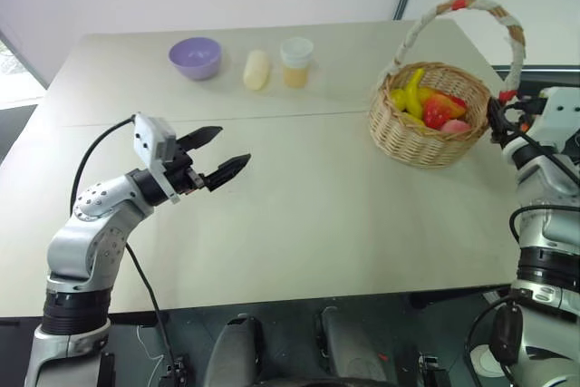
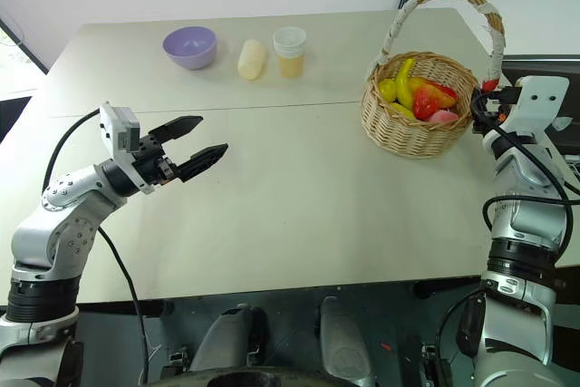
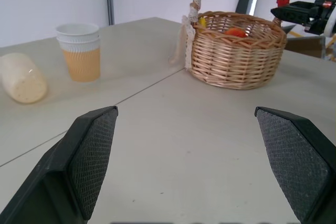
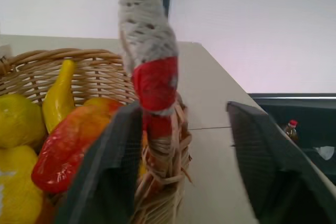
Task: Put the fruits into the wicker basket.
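Observation:
The wicker basket (image 1: pixel 426 140) stands at the table's right side, its tall white handle (image 1: pixel 471 6) banded in red. Inside it lie the fruits: a yellow banana (image 1: pixel 415 86), a lemon (image 1: pixel 398 99), a red-and-yellow mango (image 1: pixel 442 108) and a pink peach (image 1: pixel 456 127). My right gripper (image 4: pixel 184 166) is open at the basket's right rim, with the handle's red-banded foot (image 4: pixel 155 85) standing in the gap close beside one finger (image 4: pixel 113 171). My left gripper (image 1: pixel 222 153) hovers open and empty over the table's left middle, pointing toward the basket.
A purple bowl (image 1: pixel 196 56), a pale cream roll-shaped object (image 1: pixel 257 70) and a paper cup (image 1: pixel 296 62) stand in a row at the table's far side. The table's right edge runs just behind the basket, near my right arm.

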`<action>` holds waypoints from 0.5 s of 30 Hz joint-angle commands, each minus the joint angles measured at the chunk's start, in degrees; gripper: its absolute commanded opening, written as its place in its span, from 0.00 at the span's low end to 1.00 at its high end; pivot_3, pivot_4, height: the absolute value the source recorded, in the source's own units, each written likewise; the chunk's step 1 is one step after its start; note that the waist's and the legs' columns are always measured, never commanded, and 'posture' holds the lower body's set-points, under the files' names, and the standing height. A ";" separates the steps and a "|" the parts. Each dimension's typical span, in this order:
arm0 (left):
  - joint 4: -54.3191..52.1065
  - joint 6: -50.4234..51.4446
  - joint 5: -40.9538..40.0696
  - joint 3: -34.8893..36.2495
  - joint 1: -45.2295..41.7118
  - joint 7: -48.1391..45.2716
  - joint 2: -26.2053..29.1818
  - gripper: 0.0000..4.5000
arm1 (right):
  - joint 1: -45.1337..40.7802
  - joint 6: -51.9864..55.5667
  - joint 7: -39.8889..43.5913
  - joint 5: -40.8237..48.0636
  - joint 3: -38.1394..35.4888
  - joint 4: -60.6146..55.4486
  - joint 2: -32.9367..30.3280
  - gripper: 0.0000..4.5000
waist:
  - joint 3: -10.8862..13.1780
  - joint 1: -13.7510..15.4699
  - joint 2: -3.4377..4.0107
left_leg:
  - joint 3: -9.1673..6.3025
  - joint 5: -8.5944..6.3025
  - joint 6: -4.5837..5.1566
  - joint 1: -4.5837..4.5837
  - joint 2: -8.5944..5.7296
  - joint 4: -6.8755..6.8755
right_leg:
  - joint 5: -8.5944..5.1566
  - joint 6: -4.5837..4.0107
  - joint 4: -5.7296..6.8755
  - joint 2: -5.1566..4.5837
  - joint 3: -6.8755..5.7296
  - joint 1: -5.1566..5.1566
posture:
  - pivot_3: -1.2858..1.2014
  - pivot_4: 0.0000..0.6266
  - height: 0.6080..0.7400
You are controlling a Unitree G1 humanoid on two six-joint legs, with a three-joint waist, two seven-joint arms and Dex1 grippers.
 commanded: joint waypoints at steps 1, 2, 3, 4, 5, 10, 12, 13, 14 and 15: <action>-0.27 -1.08 0.48 0.44 -0.38 0.08 0.01 1.00 | 3.79 0.60 0.69 1.69 -4.06 -8.86 -2.89 0.88 | 0.00 0.41 0.00 | -0.03 0.00 0.00 -0.02 0.00 0.00 | 0.00 0.01 -0.01 -0.02 -0.01 0.00 | 0.52 0.24 1.00; 0.16 -1.00 0.71 0.64 -0.19 0.33 0.06 1.00 | 5.52 1.15 1.75 2.82 -5.11 -10.85 -3.30 0.88 | 0.00 0.71 0.00 | -0.03 0.00 0.00 -0.03 0.00 0.00 | -0.01 0.01 -0.01 -0.03 -0.01 0.00 | 0.52 0.24 1.00; 0.74 -0.96 1.33 0.92 0.36 0.75 0.34 1.00 | 8.27 2.30 4.00 5.02 -6.51 -13.75 -3.86 0.88 | 0.00 1.05 0.00 | -0.02 0.00 0.00 -0.03 0.00 0.00 | -0.01 0.02 -0.02 -0.08 -0.01 0.00 | 0.52 0.24 1.00; 1.28 -0.94 1.93 1.21 0.93 1.10 0.65 1.00 | 10.92 3.44 6.47 6.98 -7.28 -16.38 -4.44 0.88 | 0.00 1.24 0.00 | -0.02 0.00 0.01 -0.02 0.00 0.00 | -0.01 0.02 -0.03 -0.08 0.00 0.01 | 0.52 0.24 1.00; 1.54 -0.91 2.32 1.44 1.37 1.31 0.86 1.00 | 12.78 4.37 8.07 8.36 -7.79 -18.28 -4.84 0.88 | 0.00 1.35 0.00 | -0.02 -0.01 0.01 -0.02 -0.01 0.00 | -0.01 0.02 -0.05 -0.08 -0.01 0.02 | 0.52 0.24 1.00; 5.17 -3.10 5.49 3.94 4.92 2.72 2.37 1.00 | 22.69 8.10 18.69 13.99 -2.98 -29.10 -6.58 0.88 | 0.00 0.88 0.00 | 0.00 -0.02 0.04 0.05 0.04 0.00 | -0.02 0.03 -0.07 0.01 -0.01 0.06 | 0.52 0.24 1.00; 7.40 -4.10 6.20 5.63 6.01 4.50 1.79 1.00 | 23.55 8.91 21.19 14.34 1.75 -32.00 -6.37 0.88 | 0.01 0.72 -0.01 | 0.02 -0.02 0.04 0.10 0.06 0.00 | -0.02 0.02 -0.05 0.01 0.00 0.06 | 0.52 0.24 1.00; 8.59 -4.80 6.78 6.33 6.83 5.10 1.69 1.00 | 23.45 9.28 22.32 14.34 4.49 -32.82 -6.01 0.88 | 0.00 0.64 0.00 | 0.01 -0.02 0.04 0.10 0.09 0.00 | -0.02 0.02 -0.05 0.03 0.00 0.05 | 0.52 0.24 1.00; 9.32 -5.29 7.19 6.68 7.34 5.42 1.63 1.00 | 23.30 9.51 23.02 14.31 6.16 -33.18 -5.78 0.88 | -0.01 0.64 0.00 | 0.01 -0.02 0.03 0.13 0.09 0.01 | -0.02 0.02 -0.05 0.04 0.00 0.06 | 0.52 0.24 1.00; 9.70 -5.78 7.43 7.22 8.35 5.82 1.40 1.00 | 22.87 9.27 23.47 13.23 8.76 -32.86 -5.43 0.88 | 0.00 0.72 0.00 | 0.00 -0.02 0.03 0.15 0.09 0.01 | -0.02 0.01 -0.04 0.04 0.00 0.08 | 0.52 0.24 1.00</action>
